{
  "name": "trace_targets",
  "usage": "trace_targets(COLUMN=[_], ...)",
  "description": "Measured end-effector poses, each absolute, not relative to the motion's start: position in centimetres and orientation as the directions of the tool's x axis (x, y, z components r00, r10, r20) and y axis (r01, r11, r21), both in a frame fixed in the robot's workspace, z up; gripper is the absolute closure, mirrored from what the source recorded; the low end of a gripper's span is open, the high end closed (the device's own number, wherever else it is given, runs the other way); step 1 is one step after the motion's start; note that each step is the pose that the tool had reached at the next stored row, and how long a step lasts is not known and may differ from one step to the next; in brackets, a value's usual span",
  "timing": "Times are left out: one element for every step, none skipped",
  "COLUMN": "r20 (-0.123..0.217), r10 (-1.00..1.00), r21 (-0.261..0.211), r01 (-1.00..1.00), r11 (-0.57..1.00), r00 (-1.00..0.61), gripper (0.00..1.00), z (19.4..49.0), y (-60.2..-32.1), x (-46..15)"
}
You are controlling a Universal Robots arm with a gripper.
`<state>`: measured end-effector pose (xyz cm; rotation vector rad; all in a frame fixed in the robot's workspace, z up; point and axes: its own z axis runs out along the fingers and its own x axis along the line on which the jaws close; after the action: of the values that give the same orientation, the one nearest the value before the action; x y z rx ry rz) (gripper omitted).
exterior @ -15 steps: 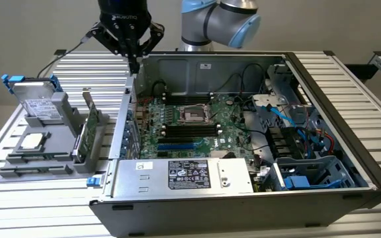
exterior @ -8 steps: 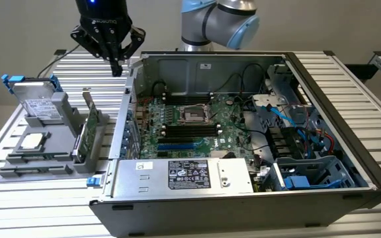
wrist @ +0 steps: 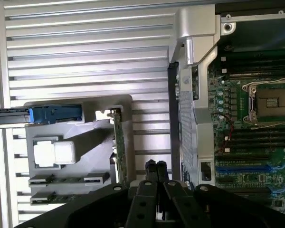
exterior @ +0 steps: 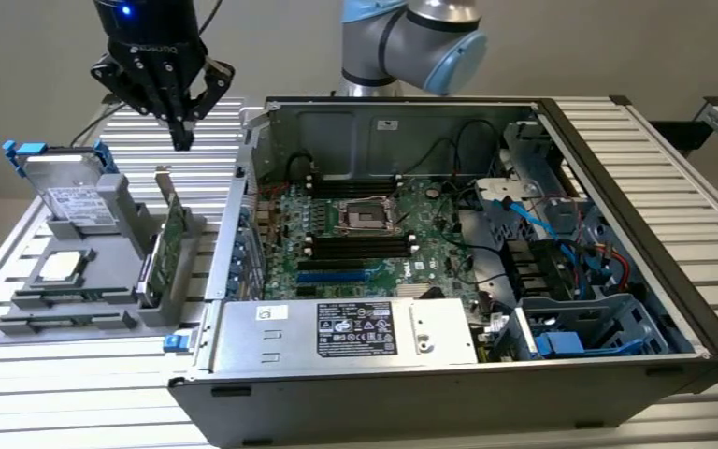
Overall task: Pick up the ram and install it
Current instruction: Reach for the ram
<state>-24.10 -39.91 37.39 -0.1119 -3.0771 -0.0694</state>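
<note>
Step in hand: reaching for the pick, nothing grasped yet. The hand [exterior: 182, 138] [wrist: 156, 167] is closed and empty, its fingertips pressed together. It hangs high over the slatted worktop [exterior: 35, 393], between the grey holder [exterior: 135, 309] and the open PC case [exterior: 658, 281], just past the far end of the upright expansion card [exterior: 167, 245].

The ram [exterior: 75, 298] [wrist: 69, 180] sits on edge in a slot at the holder's near end, with a second stick in the slot beside it. It is well apart from the hand. The boxed chip [exterior: 66, 267] and the hard drive [exterior: 78, 198] with blue clips also stand in the holder.

To do this well, my judgement:
- Open the fingers before descending.
- Stay clear of the tall card and the drive on the way over.
- Line the fingers across the stick's thin faces near its middle.
- Take one stick only and lift straight up so it doesn't jam.

The empty black memory slots [exterior: 359, 245] on the motherboard [exterior: 391, 267] look free.
</note>
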Motion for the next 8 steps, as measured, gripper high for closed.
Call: trace_targets(r20=[0.067, 0.070, 0.073, 0.074, 0.075, 0.075, 0.075, 0.075], r10=[0.071, 0.071, 0.071, 0.071, 0.071, 0.071, 0.071, 0.071], r21=[0.042, 0.042, 0.042, 0.042, 0.042, 0.042, 0.042, 0.042], r01=[0.074, 0.074, 0.074, 0.075, 0.074, 0.074, 0.075, 0.075], r11=[0.996, 0.996, 0.996, 0.996, 0.996, 0.996, 0.996, 0.996], r00=[-0.995, -0.995, -0.995, -0.995, -0.995, -0.995, -0.995, -0.995], gripper=[0.90, 0.90, 0.90, 0.90, 0.90, 0.90, 0.90, 0.90], z=[37.3, 37.2, 37.1, 37.0, 36.9, 36.7, 36.6, 36.5], y=[-39.9, -39.9, -39.9, -39.9, -40.0, -40.0, -40.0, -40.1], x=[-24.5, -25.0, -25.5, -25.9, -26.4, -26.8, -27.3, -27.7])
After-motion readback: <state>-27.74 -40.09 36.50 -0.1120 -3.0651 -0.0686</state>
